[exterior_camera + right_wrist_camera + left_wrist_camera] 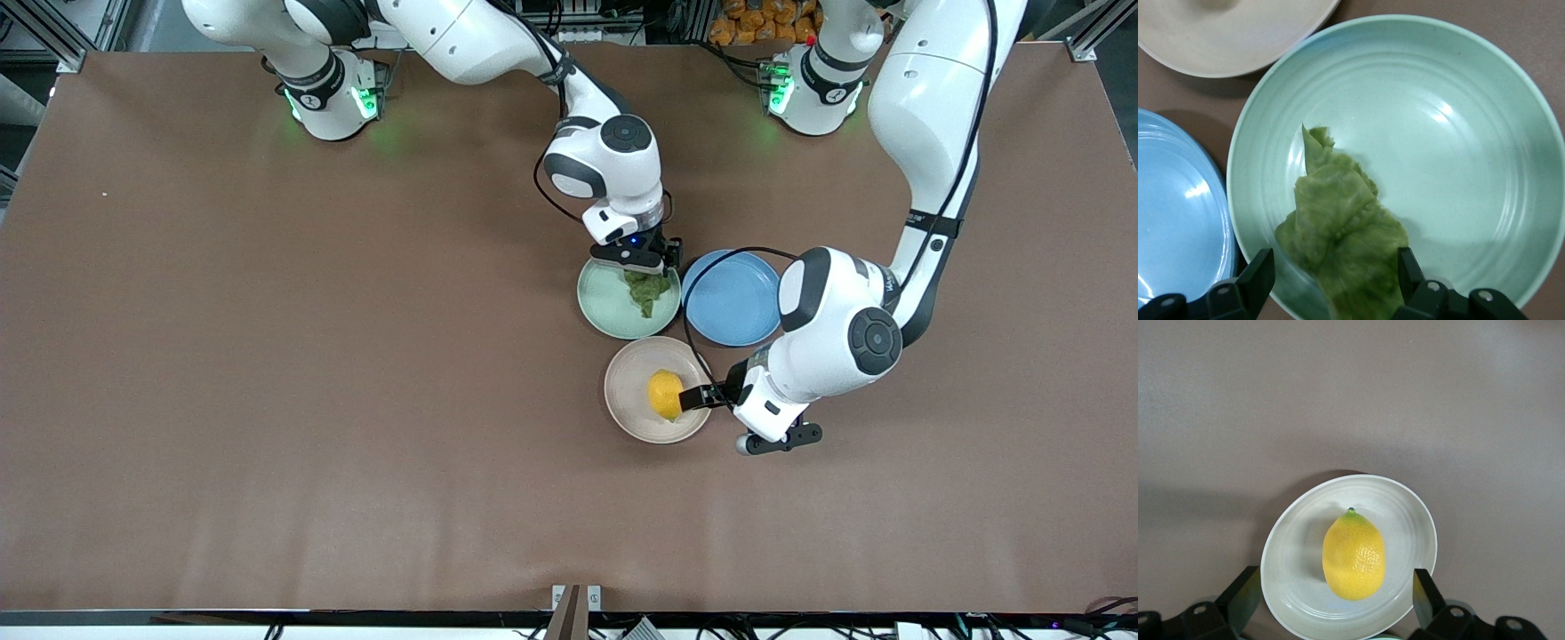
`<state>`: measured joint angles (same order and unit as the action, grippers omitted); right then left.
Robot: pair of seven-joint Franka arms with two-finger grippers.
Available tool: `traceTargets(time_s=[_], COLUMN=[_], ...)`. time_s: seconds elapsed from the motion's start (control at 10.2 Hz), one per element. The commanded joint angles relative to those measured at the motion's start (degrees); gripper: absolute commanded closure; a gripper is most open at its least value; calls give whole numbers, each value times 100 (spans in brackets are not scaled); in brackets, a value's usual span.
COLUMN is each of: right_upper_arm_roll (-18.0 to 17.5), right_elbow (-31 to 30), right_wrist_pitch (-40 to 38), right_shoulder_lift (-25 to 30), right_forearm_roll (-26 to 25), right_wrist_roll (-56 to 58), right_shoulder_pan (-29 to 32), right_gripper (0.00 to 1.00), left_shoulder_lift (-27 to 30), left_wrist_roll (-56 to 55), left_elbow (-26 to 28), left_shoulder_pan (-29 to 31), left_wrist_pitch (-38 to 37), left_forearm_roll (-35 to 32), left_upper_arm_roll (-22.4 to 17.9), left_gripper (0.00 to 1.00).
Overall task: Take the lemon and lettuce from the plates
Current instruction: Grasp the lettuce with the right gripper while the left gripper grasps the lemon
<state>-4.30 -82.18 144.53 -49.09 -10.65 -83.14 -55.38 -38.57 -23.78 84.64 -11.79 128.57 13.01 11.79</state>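
Right gripper set astride its target, left still above its own, neither yet gripped.
Left gripper: jaws wide, still above the one lemon on the beige plate. Right gripper: jaws part-open around the one lettuce on the mint plate. Blue plate bare; three plates on bench.

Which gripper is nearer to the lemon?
The left. The left gripper is above the lemon on the beige plate, fingers open, not yet around it. The right gripper is at the lettuce.
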Motion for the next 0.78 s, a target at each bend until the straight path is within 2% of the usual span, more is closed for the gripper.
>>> traceTargets(time_s=[0.0, 0.1, 0.39, 0.59, 0.68], right_upper_arm_roll=[43, 43, 34, -123, -454], right_elbow=[220, 220, 203, 194, 159], right_wrist_pitch=[-100, -118, -379, -1466, -1898], right_shoulder_lift=[-119, -110, 91, 713, 1099], right_forearm_roll=[-218, -210, -411, -342, -333], right_wrist_roll=[-167, -159, -19, 611, 954], right_shoulder_pan=[-52, -52, 35, 359, 805], right_gripper=[82, 100, 100, 100, 100], left_shoulder_lift=[25, 16, -89, -125, -125], left_wrist_roll=[-118, -179, -171, -153, -153], left_elbow=[35, 122, 140, 140, 140], left_shoulder_pan=[-217, -322, -332, -324, -324], left_wrist_pitch=[-69, -95, -95, -95, -95], left_forearm_roll=[18, 18, 18, 9, 9], left_upper_arm_roll=[-45, -54, -62, -71, -80], left_gripper=[0, 0, 0, 0, 0])
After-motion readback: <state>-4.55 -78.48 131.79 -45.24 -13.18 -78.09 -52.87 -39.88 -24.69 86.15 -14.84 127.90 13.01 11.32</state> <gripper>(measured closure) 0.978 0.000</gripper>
